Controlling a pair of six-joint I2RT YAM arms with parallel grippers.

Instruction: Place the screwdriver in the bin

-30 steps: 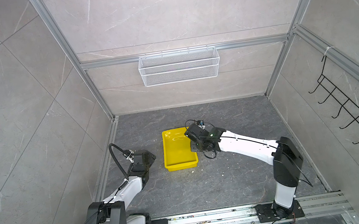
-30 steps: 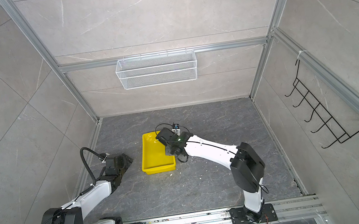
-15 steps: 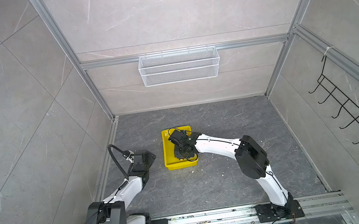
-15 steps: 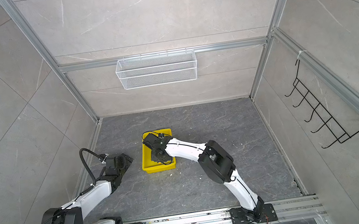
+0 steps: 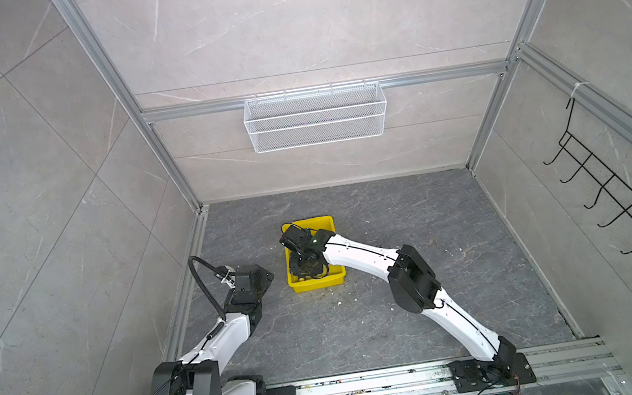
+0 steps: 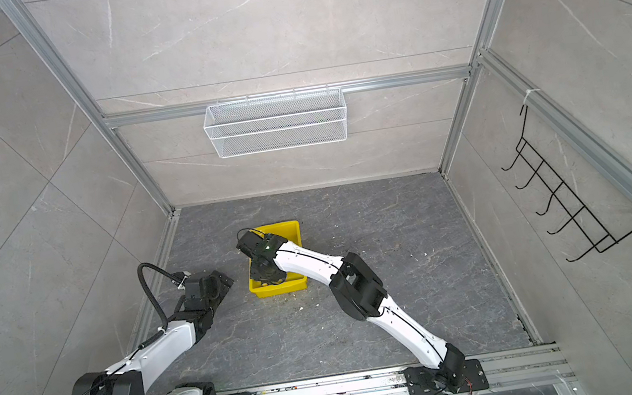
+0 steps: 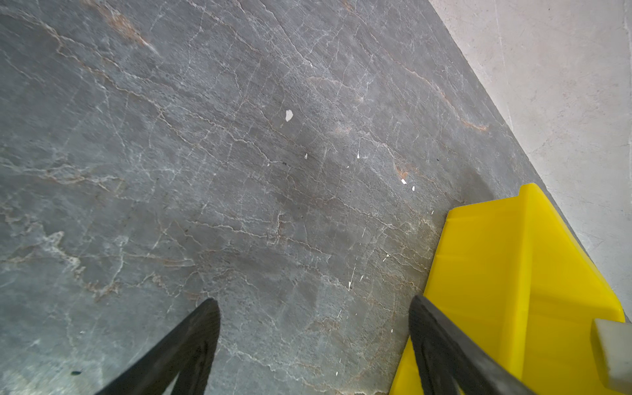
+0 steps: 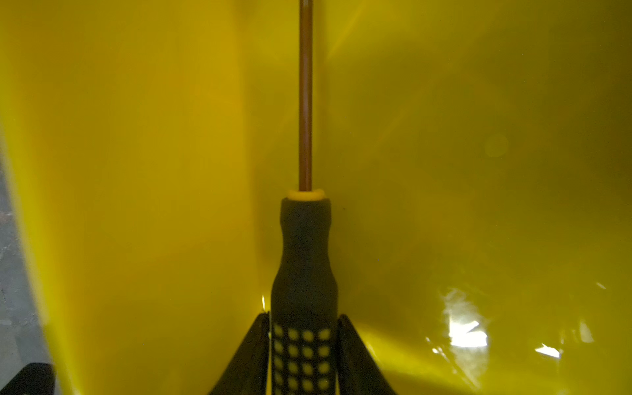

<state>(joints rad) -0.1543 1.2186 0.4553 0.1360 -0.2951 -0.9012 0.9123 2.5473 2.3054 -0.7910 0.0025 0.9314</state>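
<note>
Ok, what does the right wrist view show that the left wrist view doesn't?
Only the right wrist view: the screwdriver, its handle between the jaws of the right gripper. Only the left wrist view: the left gripper, jaws open above the floor, white specks and a wall. Both: the bin, filling the right wrist view, at one edge of the left.
</note>
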